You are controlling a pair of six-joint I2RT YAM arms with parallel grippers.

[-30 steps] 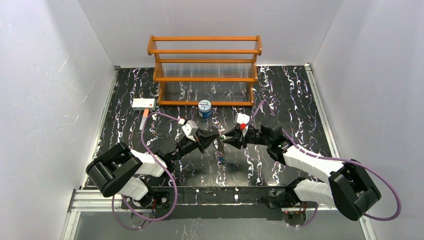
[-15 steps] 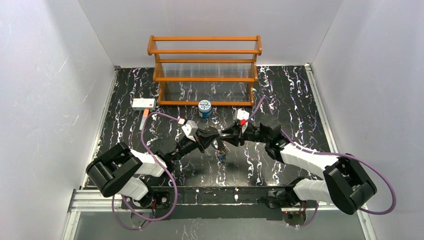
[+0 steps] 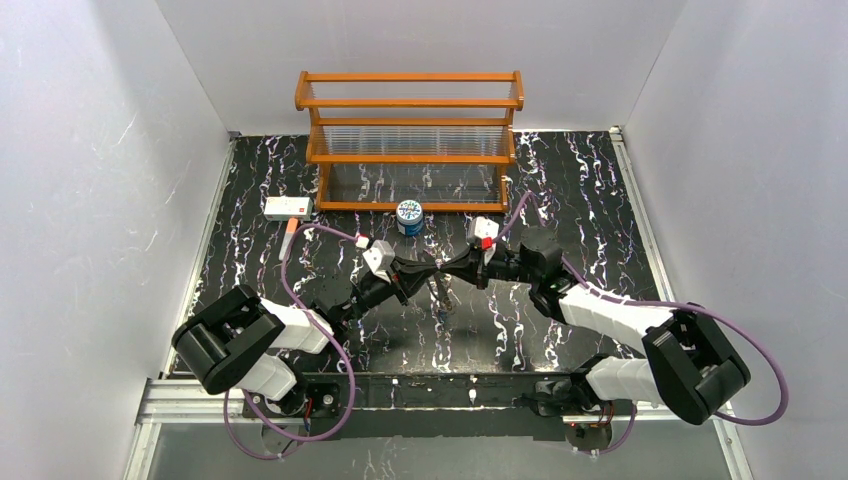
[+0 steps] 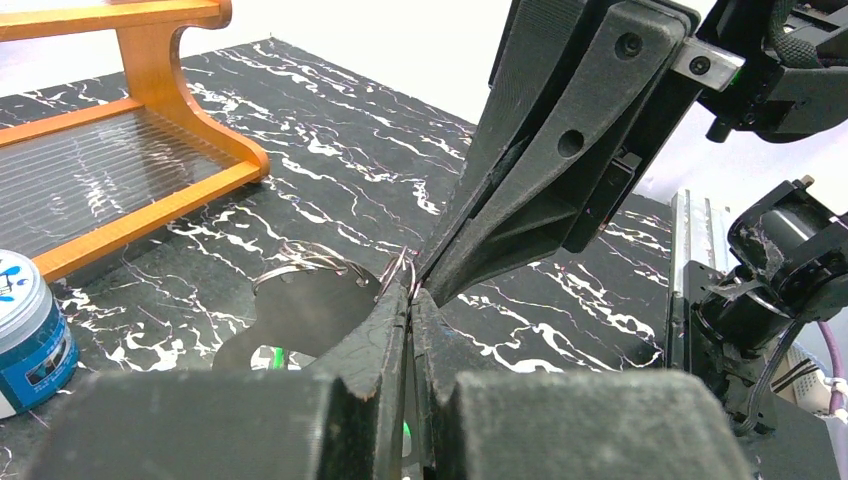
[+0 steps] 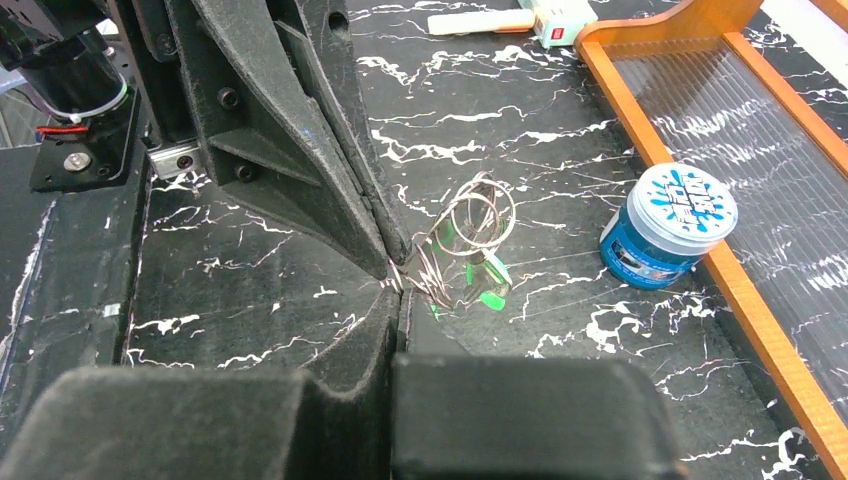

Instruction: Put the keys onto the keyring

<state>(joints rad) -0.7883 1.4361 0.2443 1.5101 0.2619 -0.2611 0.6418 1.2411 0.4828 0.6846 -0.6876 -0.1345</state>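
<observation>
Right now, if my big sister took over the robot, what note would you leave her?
Left gripper: shut, pinching the wire keyring.
Right gripper: shut, tip to tip with the left one at that wire; whether it grips the wire is unclear.
Keys: green keys dangle with the ring's loops beside the tips, above the marbled table.
Done: ring picked up, green keys bunched at it.
Left: I cannot tell if they are threaded on. Check, then thread any that are not.
</observation>
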